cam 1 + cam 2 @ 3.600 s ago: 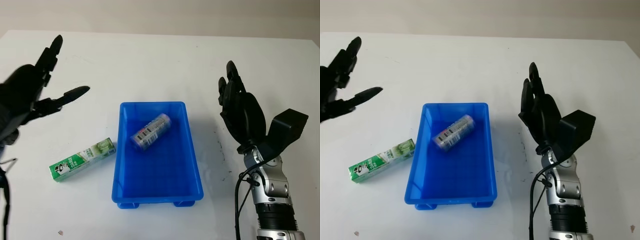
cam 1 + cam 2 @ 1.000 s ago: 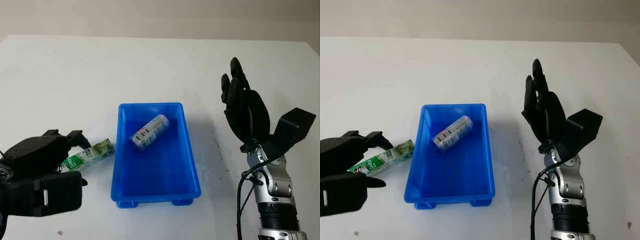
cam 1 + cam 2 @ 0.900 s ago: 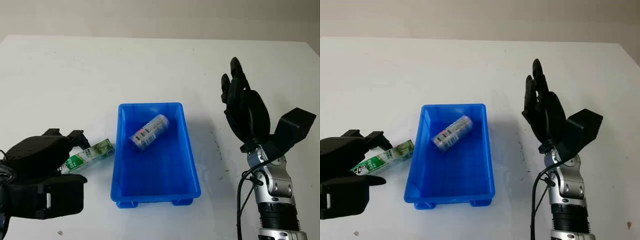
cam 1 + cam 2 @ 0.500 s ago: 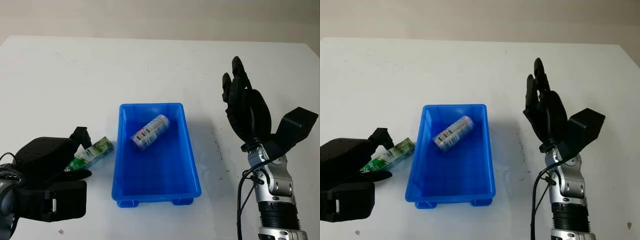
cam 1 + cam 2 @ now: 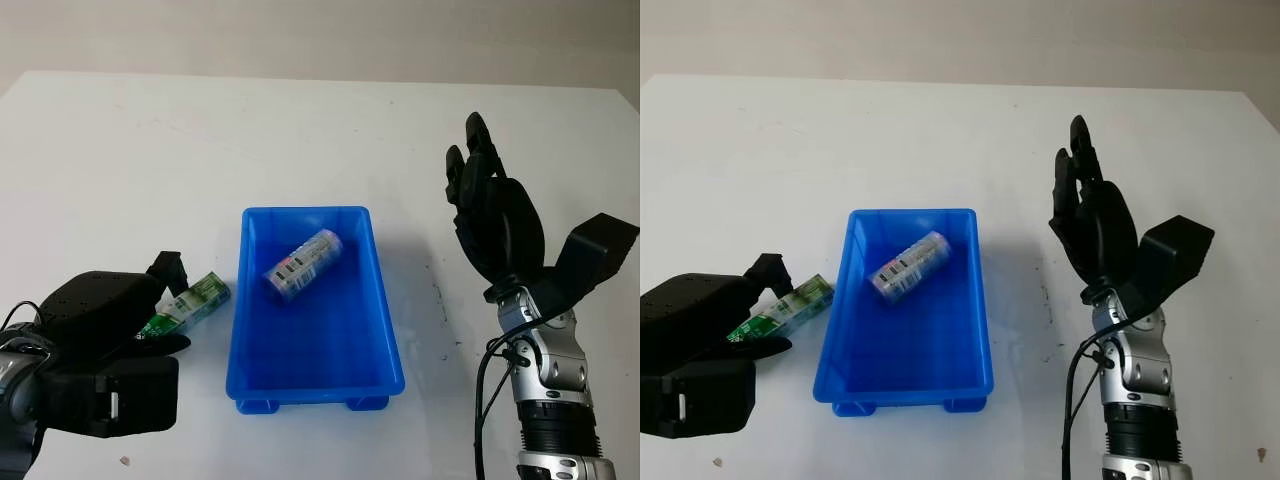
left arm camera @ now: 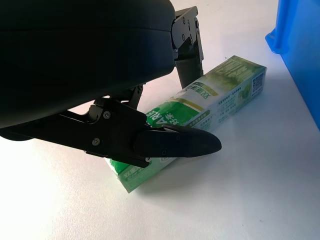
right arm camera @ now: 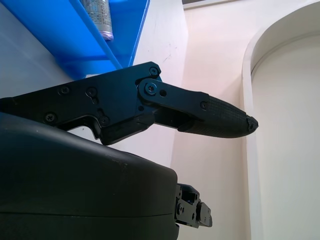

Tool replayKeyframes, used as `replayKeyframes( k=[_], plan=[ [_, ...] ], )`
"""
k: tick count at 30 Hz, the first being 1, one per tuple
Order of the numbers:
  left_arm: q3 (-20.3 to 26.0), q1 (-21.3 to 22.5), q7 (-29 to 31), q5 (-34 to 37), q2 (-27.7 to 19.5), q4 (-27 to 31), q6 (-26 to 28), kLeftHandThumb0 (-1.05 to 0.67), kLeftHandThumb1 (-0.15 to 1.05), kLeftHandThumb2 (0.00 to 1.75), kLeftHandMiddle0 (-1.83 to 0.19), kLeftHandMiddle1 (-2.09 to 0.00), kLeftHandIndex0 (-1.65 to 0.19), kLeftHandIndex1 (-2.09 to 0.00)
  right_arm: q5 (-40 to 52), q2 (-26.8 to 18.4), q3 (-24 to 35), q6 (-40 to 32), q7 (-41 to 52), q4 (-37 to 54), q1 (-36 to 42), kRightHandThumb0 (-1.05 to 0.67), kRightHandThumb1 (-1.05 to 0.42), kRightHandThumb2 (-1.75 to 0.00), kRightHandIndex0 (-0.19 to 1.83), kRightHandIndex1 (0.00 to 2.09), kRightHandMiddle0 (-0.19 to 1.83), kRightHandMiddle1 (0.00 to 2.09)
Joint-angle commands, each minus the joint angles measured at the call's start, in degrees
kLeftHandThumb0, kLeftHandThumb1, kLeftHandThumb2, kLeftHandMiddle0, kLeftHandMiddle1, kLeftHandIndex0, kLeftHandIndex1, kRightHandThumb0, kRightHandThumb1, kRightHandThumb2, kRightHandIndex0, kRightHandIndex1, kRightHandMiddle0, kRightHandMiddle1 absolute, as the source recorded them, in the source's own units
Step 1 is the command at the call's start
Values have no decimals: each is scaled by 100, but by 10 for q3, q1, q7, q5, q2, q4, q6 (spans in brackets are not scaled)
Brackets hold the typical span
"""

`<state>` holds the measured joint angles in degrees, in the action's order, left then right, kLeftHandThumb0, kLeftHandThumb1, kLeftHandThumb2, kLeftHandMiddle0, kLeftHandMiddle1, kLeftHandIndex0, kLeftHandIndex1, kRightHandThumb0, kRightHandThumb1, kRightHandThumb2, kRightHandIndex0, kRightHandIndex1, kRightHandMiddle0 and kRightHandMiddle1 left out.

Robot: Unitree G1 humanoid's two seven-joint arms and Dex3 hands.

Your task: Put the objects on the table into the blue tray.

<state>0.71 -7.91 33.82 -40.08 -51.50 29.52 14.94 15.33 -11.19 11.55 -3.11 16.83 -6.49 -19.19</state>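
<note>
Left robot hand [image 5: 105, 330] clamped on green box [image 6: 200, 112], half hidden | right robot hand [image 5: 490, 215] open, raised

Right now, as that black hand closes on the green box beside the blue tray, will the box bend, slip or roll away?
The green box is a long carton with flat faces and square edges, so it will probably stay stiff and not roll. Its glossy printed skin may slip a little between the left hand fingers. It looks light, though hard squeezing could dent it.

Blue tray [image 5: 385, 330] glossy plastic; green carton [image 6: 210, 100] printed cardboard; table [image 5: 300, 130] matt white.
</note>
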Motion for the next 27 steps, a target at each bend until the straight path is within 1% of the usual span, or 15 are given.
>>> replayKeyframes(
  k=[1,2,5,6,7,8,11,14,15,16,20,23,24,27],
  plan=[
    [-6,1,8,-2,10,-8,2,-44,105,33,-91,-209,-23,-209,6,-6,3,8,5,-3,-10,-74,-105,-66,-19,0,-19,0],
    [-4,9,8,-6,11,-11,5,-43,105,32,-93,-209,-23,-209,6,-6,3,9,7,-5,-11,-74,-105,-66,-19,0,-19,0],
    [-2,43,21,-18,9,-22,22,-42,105,35,-88,-209,-21,-209,6,-6,3,8,10,-7,-13,-74,-105,-66,-19,0,-19,0],
    [3,58,19,-15,9,-30,23,-40,105,36,-66,-209,-13,-209,7,-4,3,6,8,-6,-13,-74,-105,-66,-19,0,-19,0],
    [9,74,13,-13,9,-40,22,-39,105,36,-59,-209,-10,-209,8,-3,3,5,7,-6,-13,-73,-105,-66,-19,0,-19,0],
    [13,92,12,-15,9,-49,28,-38,105,35,-57,-209,-10,-209,8,-2,3,3,5,-5,-12,-73,-105,-66,-19,0,-19,0],
    [25,136,-12,-23,3,-72,24,-40,105,33,-68,-209,-15,-209,9,-2,2,2,2,-1,-10,-73,-105,-67,-19,0,-19,0],
    [35,194,-17,-35,-7,-86,40,-44,105,35,-61,-209,-16,-209,7,-2,-1,0,-1,4,-7,-73,-105,-67,-19,0,-19,0],
    [37,207,-21,-42,-8,-86,43,-44,105,34,-62,-209,-16,-209,7,-2,-2,-1,-2,5,-7,-73,-105,-67,-19,0,-19,0],
    [39,215,-24,-46,-9,-85,45,-45,105,33,-68,-209,-18,-209,7,-1,-2,-1,-2,6,-6,-72,-105,-67,-19,0,-19,0],
    [40,260,-21,-56,-15,-88,52,-43,105,29,-77,-209,-23,-209,9,1,-5,-4,-3,6,-6,-72,-105,-68,-19,0,-19,0],
    [33,286,-19,-72,-16,-92,55,-45,105,29,-77,-209,-23,-209,11,2,-6,-5,-3,6,-6,-71,-105,-68,-19,0,-19,0],
    [32,296,-17,-72,-15,-93,55,-45,105,29,-72,-209,-20,-209,12,2,-6,-4,-2,5,-6,-72,-105,-68,-19,0,-19,0],
    [37,319,-32,-58,-10,-96,33,-45,105,25,-72,-209,-26,-209,12,1,-8,-4,-1,5,-6,-72,-105,-68,-19,0,-19,0]
  ],
)
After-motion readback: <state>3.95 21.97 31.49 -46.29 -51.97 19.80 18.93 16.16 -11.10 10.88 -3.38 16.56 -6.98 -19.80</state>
